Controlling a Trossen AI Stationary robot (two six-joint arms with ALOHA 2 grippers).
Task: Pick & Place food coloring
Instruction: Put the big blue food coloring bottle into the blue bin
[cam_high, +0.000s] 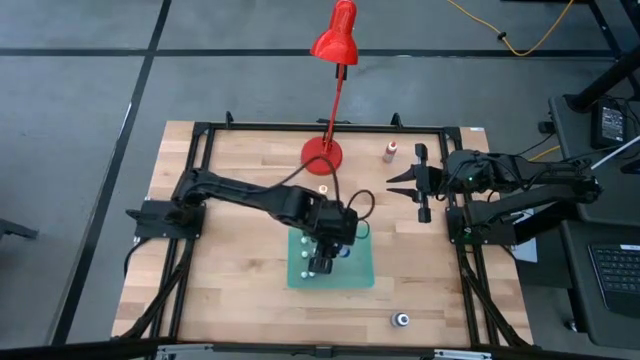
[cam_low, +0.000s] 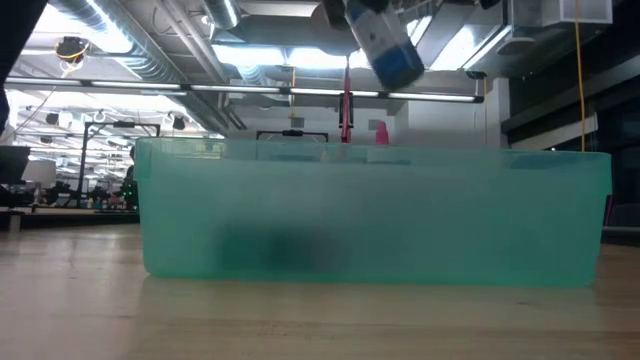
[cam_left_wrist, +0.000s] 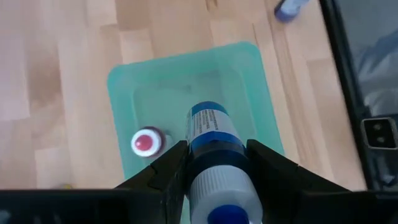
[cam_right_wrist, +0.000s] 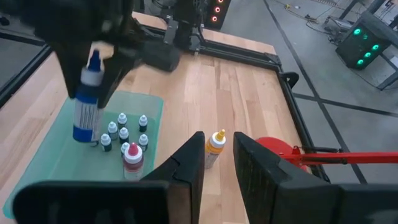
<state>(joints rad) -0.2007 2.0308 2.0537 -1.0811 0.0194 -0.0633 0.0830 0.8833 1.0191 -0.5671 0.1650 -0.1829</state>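
My left gripper (cam_high: 330, 250) hangs over the flat green tray (cam_high: 365, 272) and is shut on a blue food coloring bottle (cam_left_wrist: 208, 127). The bottle also shows in the right wrist view (cam_right_wrist: 86, 106) and, above the tray's wall, in the low view (cam_low: 385, 50). Several tiny whitish-capped bottles (cam_right_wrist: 121, 132) and a red-capped one (cam_left_wrist: 144, 143) stand in the tray. An orange-topped bottle (cam_right_wrist: 214, 144) stands on the table beyond the tray. My right gripper (cam_high: 400, 187) is open and empty at the table's right side. My left gripper pinches the blue bottle's upper body (cam_left_wrist: 214, 155) between its two fingers (cam_left_wrist: 168, 165), just below the white shoulder. The fingers point down and lie along the bottle. The bottle hangs upright, blue tip (cam_right_wrist: 93, 59) up, its bottom clear above the tray.
A tall red desk lamp stands on its base (cam_high: 322, 155) at the table's far middle. A pink-topped bottle (cam_high: 390, 152) stands at the far right, and a blue-topped one (cam_high: 400, 320) near the front edge. A black frame (cam_high: 200, 130) rims the table.
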